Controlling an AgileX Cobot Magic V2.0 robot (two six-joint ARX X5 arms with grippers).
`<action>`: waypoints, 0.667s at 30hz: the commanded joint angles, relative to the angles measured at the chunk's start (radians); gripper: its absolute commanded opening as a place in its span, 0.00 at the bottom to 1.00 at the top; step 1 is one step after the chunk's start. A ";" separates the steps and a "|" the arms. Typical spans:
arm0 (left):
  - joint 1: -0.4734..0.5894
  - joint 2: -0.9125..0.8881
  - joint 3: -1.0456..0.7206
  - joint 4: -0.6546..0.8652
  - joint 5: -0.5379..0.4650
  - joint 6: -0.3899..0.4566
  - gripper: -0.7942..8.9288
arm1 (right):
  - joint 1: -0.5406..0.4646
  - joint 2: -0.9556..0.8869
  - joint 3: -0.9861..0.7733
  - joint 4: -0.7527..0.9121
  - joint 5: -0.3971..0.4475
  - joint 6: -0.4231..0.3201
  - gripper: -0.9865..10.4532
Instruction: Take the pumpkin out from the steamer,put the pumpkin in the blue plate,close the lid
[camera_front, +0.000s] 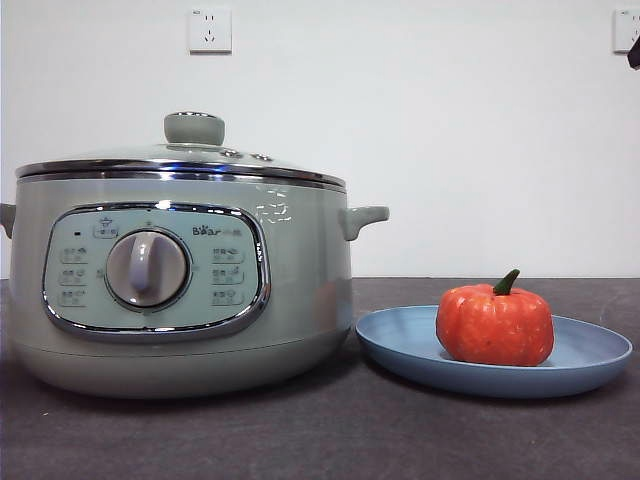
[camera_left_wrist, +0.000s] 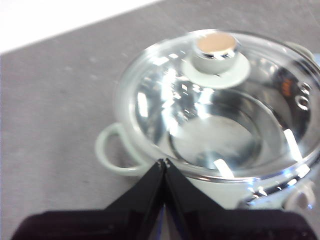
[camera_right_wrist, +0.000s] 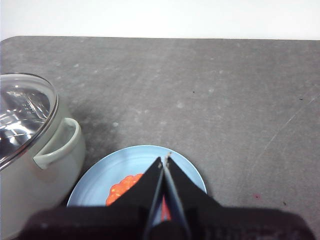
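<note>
Sitting on the blue plate (camera_front: 590, 365), the pumpkin (camera_front: 494, 326) is just beside the steamer (camera_front: 180, 300); lid (camera_front: 190, 155) seated on the chrome rim. Left wrist view alone shows the empty pot through the glass. Left gripper (camera_left_wrist: 164, 162) pinched closed, empty, above the steamer's edge. Right gripper (camera_right_wrist: 165, 161) closed, empty, above the plate. Grey table (camera_right_wrist: 225, 100) beyond the plate is open.

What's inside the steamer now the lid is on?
Through the glass lid the left wrist view shows only the steamer's bare metal bottom. Glare hides parts of the inside. The pumpkin sits on the blue plate.
</note>
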 joint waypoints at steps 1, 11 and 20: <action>0.074 -0.121 -0.024 0.044 0.070 0.005 0.08 | 0.002 -0.002 -0.007 0.003 0.003 0.010 0.07; 0.332 -0.399 -0.412 0.486 0.124 0.000 0.08 | 0.002 -0.002 -0.007 0.003 0.003 0.010 0.07; 0.399 -0.416 -0.619 0.496 0.124 -0.071 0.08 | 0.002 -0.002 -0.007 0.003 0.003 0.010 0.07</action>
